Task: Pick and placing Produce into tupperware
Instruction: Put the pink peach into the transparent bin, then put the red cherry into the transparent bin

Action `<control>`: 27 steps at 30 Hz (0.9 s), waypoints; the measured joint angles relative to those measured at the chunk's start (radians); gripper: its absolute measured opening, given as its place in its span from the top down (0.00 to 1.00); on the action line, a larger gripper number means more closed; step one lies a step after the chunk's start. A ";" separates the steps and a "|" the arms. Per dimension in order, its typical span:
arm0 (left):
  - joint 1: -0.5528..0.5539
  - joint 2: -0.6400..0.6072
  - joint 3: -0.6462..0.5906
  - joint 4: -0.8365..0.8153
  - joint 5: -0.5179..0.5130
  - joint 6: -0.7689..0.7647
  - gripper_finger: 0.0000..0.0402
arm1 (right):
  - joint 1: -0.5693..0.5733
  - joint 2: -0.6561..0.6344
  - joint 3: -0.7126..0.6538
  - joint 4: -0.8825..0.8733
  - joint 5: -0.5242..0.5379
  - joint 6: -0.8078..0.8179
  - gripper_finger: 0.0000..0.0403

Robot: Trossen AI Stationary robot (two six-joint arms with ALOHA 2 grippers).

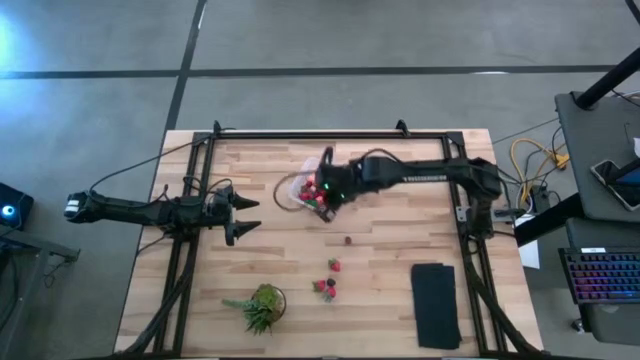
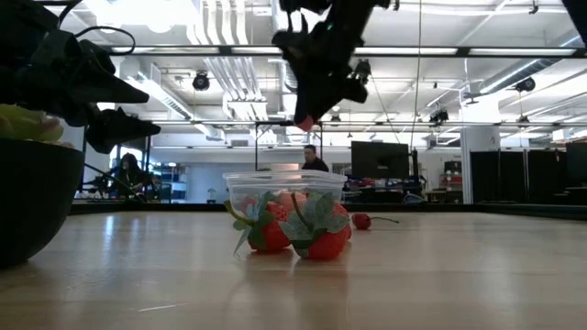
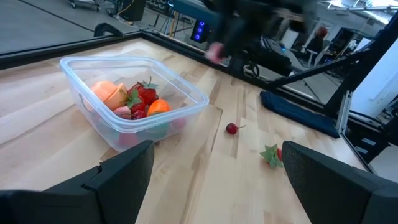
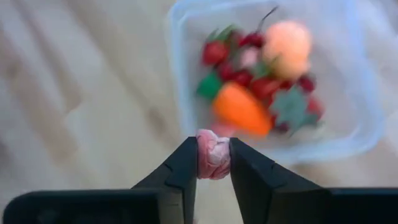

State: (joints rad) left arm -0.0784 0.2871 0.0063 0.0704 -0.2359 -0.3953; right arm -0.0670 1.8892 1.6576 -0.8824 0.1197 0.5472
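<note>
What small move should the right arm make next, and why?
Probably carry on over the tub and let go. The right end effector is shut on a small pink piece, hanging just short of the tub's rim, with other produce already inside.

Open tabletop (image 1: 400, 240) surrounds the tupperware (image 1: 298, 190); scattered strawberries (image 1: 326, 287) dot the near side.

**Tabletop and its load**

The pale wooden tabletop (image 1: 380, 250) carries a clear tupperware (image 1: 300, 190) near the middle, three loose strawberries (image 1: 334, 265) closer to the front, one tiny red piece (image 1: 348, 239), a leafy potted plant (image 1: 262, 305) and a flat black pad (image 1: 436, 305).
</note>
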 joint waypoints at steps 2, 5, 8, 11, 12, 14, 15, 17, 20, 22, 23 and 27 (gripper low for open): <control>0.000 0.001 0.000 0.000 0.000 0.000 0.16 | -0.040 0.029 0.033 0.006 0.009 -0.036 0.78; 0.000 0.001 0.000 0.000 0.000 0.000 0.16 | -0.101 0.077 0.086 -0.002 -0.037 -0.060 0.72; 0.000 0.000 0.000 0.000 0.000 0.000 0.16 | -0.140 0.116 0.124 -0.003 -0.067 -0.080 0.65; 0.000 0.000 0.000 0.000 0.000 0.000 0.16 | -0.152 0.129 0.148 -0.003 -0.073 -0.093 0.58; 0.000 0.000 0.000 0.000 0.000 0.000 0.16 | -0.154 0.129 0.155 -0.004 -0.073 -0.095 0.55; 0.000 0.000 0.000 0.000 0.000 0.000 0.16 | -0.154 0.127 0.173 -0.028 -0.074 -0.097 0.52; 0.000 0.000 0.000 0.000 0.000 0.000 0.16 | -0.154 0.126 0.184 -0.070 -0.083 -0.110 0.51; 0.000 0.000 0.000 0.000 0.000 0.000 0.16 | -0.147 0.125 0.205 -0.171 -0.122 -0.154 0.50; 0.000 0.000 0.000 0.000 0.000 0.000 0.16 | -0.107 0.121 0.204 -0.360 -0.146 -0.208 0.50; 0.000 0.000 0.000 0.000 0.000 0.000 0.16 | -0.068 0.120 0.165 -0.458 -0.151 -0.216 0.51; 0.000 0.000 0.000 0.000 0.000 0.000 0.16 | -0.048 0.122 0.138 -0.481 -0.151 -0.216 0.52; 0.000 0.000 0.000 0.000 0.000 0.000 0.16 | 0.028 0.122 0.034 -0.388 -0.193 -0.168 0.55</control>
State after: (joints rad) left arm -0.0780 0.2874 0.0063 0.0704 -0.2363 -0.3950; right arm -0.0388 2.0113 1.6919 -1.2707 -0.0736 0.3793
